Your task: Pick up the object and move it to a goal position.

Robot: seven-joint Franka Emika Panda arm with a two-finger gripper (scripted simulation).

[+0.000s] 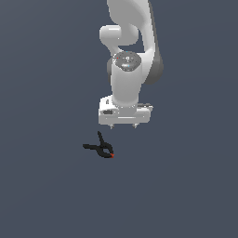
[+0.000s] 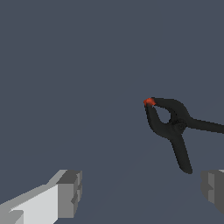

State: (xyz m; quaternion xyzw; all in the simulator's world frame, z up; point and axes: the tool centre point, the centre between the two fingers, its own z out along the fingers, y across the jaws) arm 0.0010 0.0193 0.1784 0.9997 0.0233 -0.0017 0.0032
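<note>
I have the counter filling both views as one flat slate-blue surface, with nothing marking a goal that I can make out. The white arm comes down from the top centre of the exterior frame, and its pincer hangs just above the middle of the picture, with only two small finger stubs showing under the hand. In the wrist view the two grey fingertips sit at the lower corners of the frame with a wide gap of bare counter between them, so I read the pincer as spread wide and holding nothing. The object, the small black clamp, lies on the counter below and a little left of the pincer in the exterior frame, near it but apart from it. In the wrist view the object sits right of centre, clearly offset from the midline between the fingers and closer to the right-hand one. Its red-orange tip points toward the frame's centre, while the two thin handles splay away, one running off the right edge and one slanting down toward the lower right. My judgement is that the grasp has not begun: I need to shift sideways over the looped body, turn to close across it, then descend.
</note>
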